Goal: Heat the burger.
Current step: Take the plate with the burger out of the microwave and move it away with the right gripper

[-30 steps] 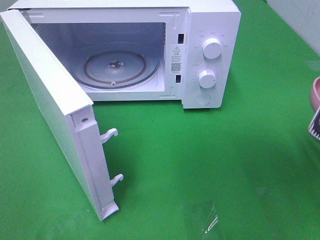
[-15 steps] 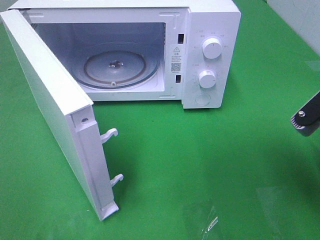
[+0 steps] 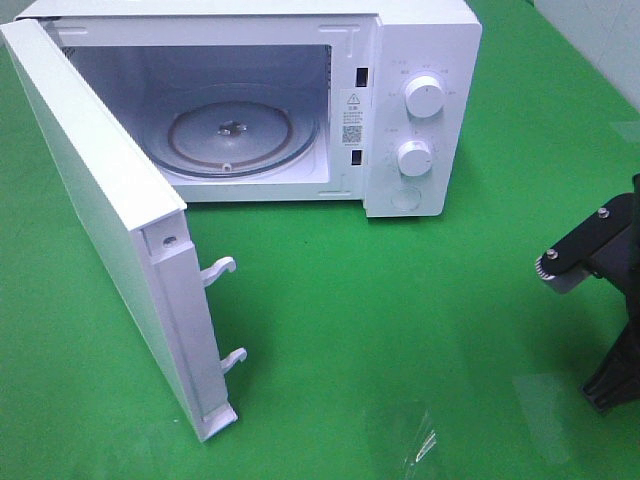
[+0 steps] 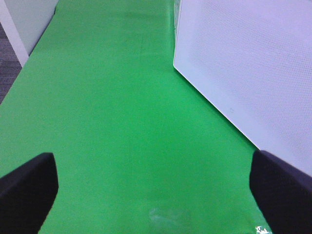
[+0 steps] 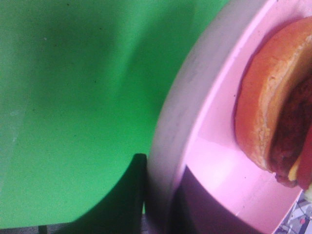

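Microwave (image 3: 420,110) sits at 12 o'clock with its door (image 3: 100,200) swung wide. Left gripper (image 4: 156,195) is spread apart over the green mat (image 3: 400,320). Right gripper (image 5: 156,195) is pinching the pink plate's (image 5: 195,126) rim; the burger (image 5: 273,107) sits on that plate, out around 3 o'clock.

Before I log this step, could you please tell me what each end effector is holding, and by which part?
The right end effector grips the pink plate by its rim, with the burger on it. The left end effector is open and holds nothing.
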You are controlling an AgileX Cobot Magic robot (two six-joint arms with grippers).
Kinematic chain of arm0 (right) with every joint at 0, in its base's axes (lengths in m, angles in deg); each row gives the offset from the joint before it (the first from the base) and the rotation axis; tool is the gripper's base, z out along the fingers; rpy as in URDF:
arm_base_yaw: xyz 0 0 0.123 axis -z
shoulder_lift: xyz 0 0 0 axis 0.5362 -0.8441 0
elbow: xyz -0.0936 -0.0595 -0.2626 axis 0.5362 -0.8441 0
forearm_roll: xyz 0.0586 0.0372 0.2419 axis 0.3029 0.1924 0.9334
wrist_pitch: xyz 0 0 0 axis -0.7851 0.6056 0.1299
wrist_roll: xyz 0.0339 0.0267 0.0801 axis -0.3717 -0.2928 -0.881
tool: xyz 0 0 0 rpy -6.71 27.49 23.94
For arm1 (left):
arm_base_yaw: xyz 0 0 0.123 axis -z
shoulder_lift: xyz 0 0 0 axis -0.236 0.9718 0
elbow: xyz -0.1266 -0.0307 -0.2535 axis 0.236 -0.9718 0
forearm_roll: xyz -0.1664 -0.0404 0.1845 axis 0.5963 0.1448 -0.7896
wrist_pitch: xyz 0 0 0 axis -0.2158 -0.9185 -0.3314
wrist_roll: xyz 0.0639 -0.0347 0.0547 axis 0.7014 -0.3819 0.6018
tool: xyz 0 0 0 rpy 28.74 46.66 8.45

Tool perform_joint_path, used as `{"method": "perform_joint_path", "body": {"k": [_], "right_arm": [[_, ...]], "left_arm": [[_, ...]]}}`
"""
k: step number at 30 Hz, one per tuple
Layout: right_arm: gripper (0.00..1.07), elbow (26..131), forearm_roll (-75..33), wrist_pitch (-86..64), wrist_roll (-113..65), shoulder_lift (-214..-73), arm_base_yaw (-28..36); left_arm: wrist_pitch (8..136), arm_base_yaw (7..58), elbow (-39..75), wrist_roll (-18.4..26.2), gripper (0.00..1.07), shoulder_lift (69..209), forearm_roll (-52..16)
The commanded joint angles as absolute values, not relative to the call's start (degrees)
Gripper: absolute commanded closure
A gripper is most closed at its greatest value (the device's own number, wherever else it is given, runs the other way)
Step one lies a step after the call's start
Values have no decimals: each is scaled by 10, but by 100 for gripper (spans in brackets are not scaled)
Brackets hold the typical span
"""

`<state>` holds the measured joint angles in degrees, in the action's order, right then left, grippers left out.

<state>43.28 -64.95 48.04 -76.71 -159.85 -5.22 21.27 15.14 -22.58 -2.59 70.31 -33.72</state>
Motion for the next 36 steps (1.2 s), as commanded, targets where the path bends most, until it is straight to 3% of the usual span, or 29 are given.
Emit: {"method": "perform_joint_path", "body": {"k": [1, 6, 17, 27, 36], "right_arm": [[107, 435, -698, 489, -796, -1632, -49], [107, 439, -698, 475, -807, -1656, -49], [105, 455, -712, 409, -830, -1708, 28], [102, 455, -708, 374, -830, -1761, 57], [85, 471, -690, 362, -837, -1776, 57]], "left_arm": [[222, 150, -226, -26, 6, 694, -335], [222, 150, -226, -26, 6, 694, -335], [222, 150, -226, -26, 6, 694, -335], [222, 150, -226, -26, 6, 694, -335], [222, 150, -226, -26, 6, 694, -335]]}}
